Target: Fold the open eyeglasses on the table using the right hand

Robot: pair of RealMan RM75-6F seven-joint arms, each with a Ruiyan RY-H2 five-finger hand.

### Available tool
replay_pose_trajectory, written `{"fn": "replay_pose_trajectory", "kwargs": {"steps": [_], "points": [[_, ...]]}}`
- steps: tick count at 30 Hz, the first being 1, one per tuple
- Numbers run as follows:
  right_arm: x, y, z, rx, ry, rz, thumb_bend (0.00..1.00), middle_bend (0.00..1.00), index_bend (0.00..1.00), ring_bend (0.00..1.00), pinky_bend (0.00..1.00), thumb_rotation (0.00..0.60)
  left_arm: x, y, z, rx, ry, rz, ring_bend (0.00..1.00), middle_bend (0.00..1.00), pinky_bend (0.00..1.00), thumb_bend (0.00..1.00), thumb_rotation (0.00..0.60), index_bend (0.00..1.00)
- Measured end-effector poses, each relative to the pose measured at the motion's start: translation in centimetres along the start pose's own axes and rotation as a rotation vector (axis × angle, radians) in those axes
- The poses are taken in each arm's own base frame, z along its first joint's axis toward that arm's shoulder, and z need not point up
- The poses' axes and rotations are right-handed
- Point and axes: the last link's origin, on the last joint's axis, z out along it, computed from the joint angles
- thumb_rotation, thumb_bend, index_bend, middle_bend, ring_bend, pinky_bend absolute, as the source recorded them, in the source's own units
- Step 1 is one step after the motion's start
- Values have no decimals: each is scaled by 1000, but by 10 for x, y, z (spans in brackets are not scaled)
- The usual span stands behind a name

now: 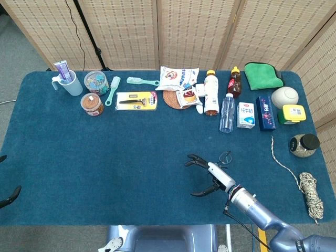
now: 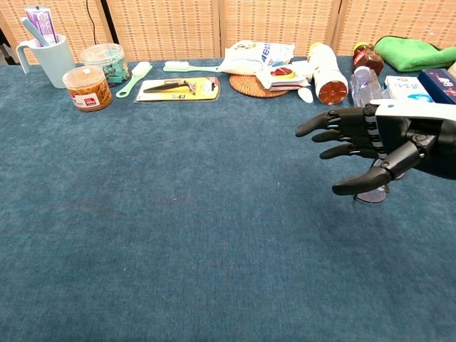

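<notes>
The eyeglasses point(image 1: 224, 157) are thin-framed and lie on the blue table right of centre; in the chest view only one lens of the eyeglasses point(image 2: 372, 195) peeks out below my thumb. My right hand point(image 1: 208, 175) hovers just in front and to the left of them, fingers spread and empty. From the chest camera the right hand point(image 2: 365, 148) covers only a small part of the frame, palm facing left. Whether the temples are folded cannot be told. Only a dark tip of the left hand point(image 1: 7, 197) shows at the left edge.
Along the back stand a cup with toothpaste point(image 1: 69, 81), jars point(image 1: 92, 104), brushes, a razor pack point(image 1: 136, 100), snack bags point(image 1: 178, 79), bottles point(image 1: 226, 113), boxes point(image 1: 265, 113) and a green cloth point(image 1: 263, 74). A rope point(image 1: 311, 192) and a jar point(image 1: 303, 145) lie at the right.
</notes>
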Motion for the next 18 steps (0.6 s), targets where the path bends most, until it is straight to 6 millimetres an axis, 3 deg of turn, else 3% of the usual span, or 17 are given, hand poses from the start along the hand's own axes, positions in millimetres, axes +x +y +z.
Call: {"fn": "replay_pose_trajectory", "kwargs": {"steps": [18], "points": [[25, 28, 7, -69, 61, 54, 82, 76, 262, 14, 106, 600, 0, 2, -1, 0, 0, 2, 29, 45, 0, 255, 539, 145]]}}
